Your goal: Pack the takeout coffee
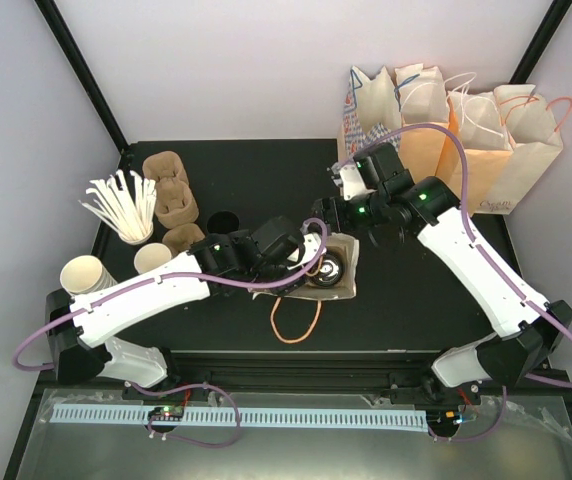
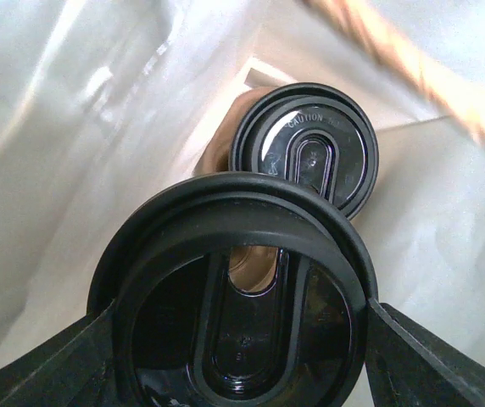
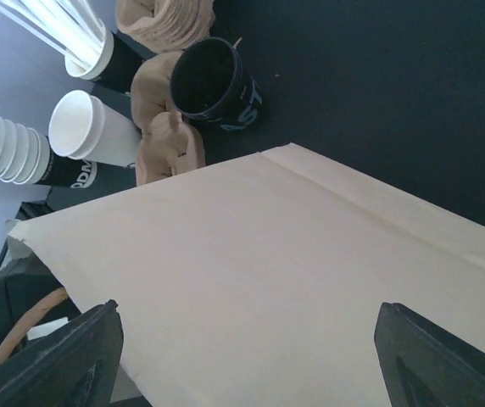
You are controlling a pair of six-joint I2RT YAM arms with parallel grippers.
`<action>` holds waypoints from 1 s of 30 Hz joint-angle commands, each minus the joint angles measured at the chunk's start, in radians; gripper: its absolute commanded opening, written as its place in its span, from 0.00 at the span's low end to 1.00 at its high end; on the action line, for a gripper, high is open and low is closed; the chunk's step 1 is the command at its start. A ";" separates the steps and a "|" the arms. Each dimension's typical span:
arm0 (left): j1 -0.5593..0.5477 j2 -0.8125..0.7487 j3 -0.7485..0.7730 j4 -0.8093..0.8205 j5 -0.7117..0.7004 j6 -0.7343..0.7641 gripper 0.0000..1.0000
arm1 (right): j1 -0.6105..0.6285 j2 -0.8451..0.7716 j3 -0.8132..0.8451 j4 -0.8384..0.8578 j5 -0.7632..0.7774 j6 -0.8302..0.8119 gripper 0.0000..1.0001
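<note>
The takeout coffee [image 2: 238, 314] shows as a round black lid filling the left wrist view, its cup body hidden beneath. My left gripper [image 2: 238, 339] is shut on it, one finger at each side of the rim, inside the open paper bag [image 1: 346, 283]. Deeper in the bag a second black-lidded cup [image 2: 306, 148] sits in a brown carrier. From above, the left gripper [image 1: 311, 262] reaches into the bag's mouth. My right gripper [image 1: 328, 215] hovers at the bag's far edge, open, with the bag's flat side [image 3: 268, 254] beyond its fingers [image 3: 81, 356].
On the left stand a stack of paper cups [image 1: 86, 272], a single cup [image 1: 151, 257], a cup of straws [image 1: 126, 205], brown carriers [image 1: 171, 190] and a black cup [image 1: 224, 220]. Upright paper bags [image 1: 466, 130] line the back right. The bag's orange handle [image 1: 296, 320] juts out above the table.
</note>
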 commanded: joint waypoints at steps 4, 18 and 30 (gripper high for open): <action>0.003 -0.043 -0.009 0.033 -0.007 0.056 0.47 | 0.004 0.059 0.062 -0.010 -0.010 0.004 0.83; 0.005 -0.061 -0.011 0.052 -0.002 0.026 0.46 | 0.003 -0.032 0.202 -0.325 0.083 -0.028 0.69; 0.006 -0.069 -0.016 0.070 0.001 0.042 0.46 | 0.004 -0.110 -0.043 -0.162 -0.217 0.347 0.44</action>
